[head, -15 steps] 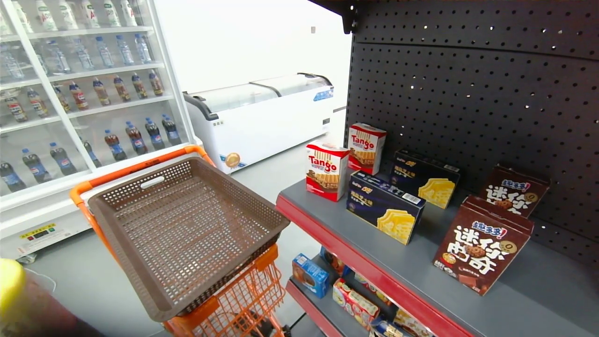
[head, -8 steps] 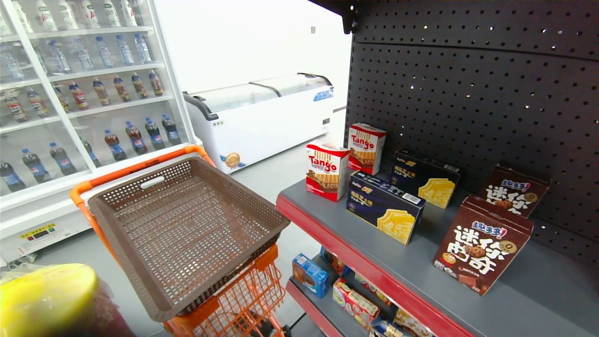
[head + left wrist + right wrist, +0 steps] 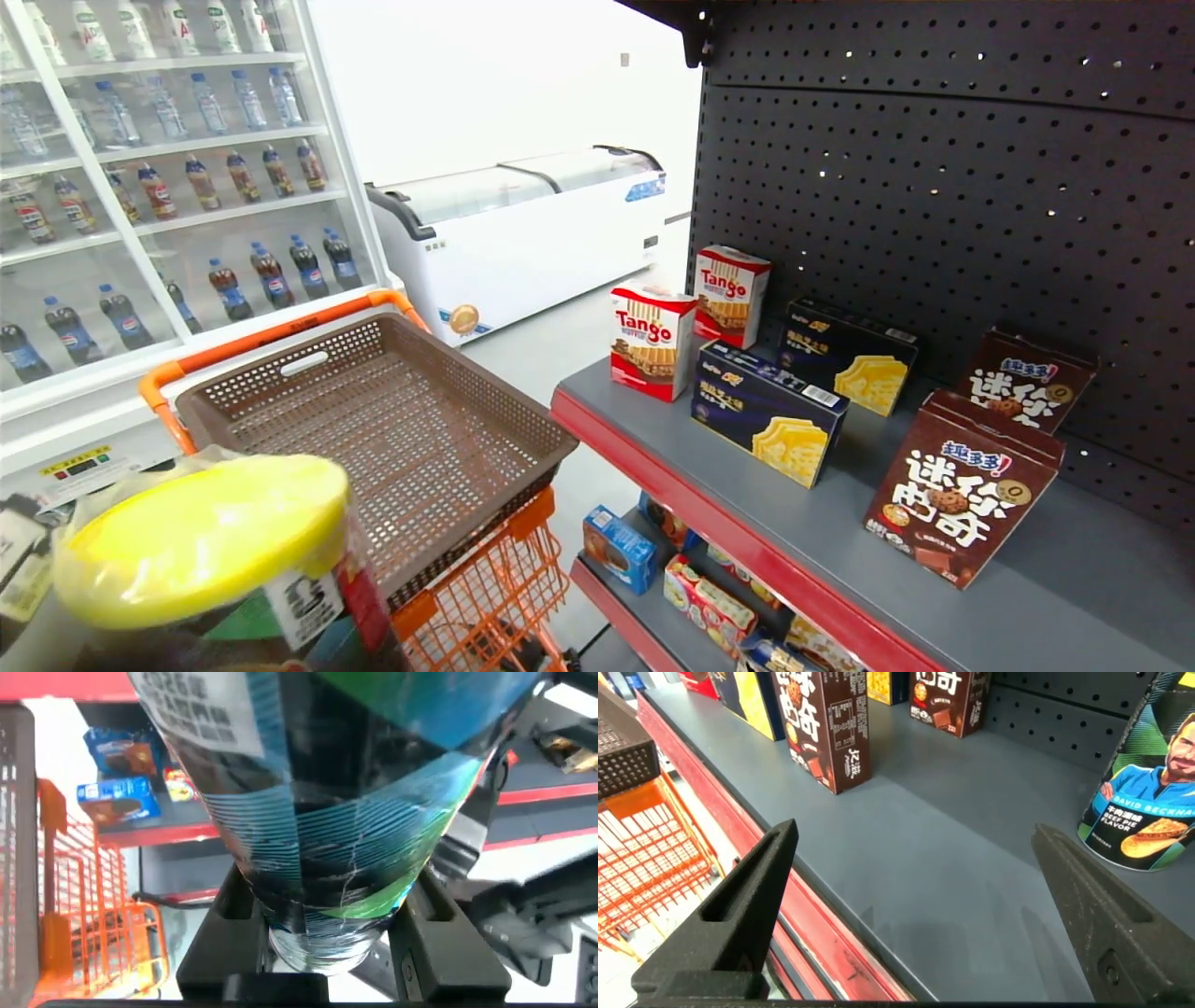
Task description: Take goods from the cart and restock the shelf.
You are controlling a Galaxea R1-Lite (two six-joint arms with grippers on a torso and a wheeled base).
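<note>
The canister is up in the air, yellow lid on top and a blue-and-green wrap round its body. It hangs low on the robot's left, close in front of the near corner of the brown basket. The left hand has it clamped, black fingers pressed on either side of its lower end.

The perforated basket sits on top of the orange cart, and the cart stands just beside the red-edged grey shelf.

On the shelf stand three pairs, each with one box in front and one behind: red-and-white wafer boxes at the left end, dark blue boxes in the middle and brown cookie boxes to the right.

The right hand is spread wide with nothing in it, poised above a bare patch of shelf past the brown boxes. A second canister stands upright there, near the pegboard back. More packets sit on the lower shelf. Across the aisle are a drinks fridge and a chest freezer.
</note>
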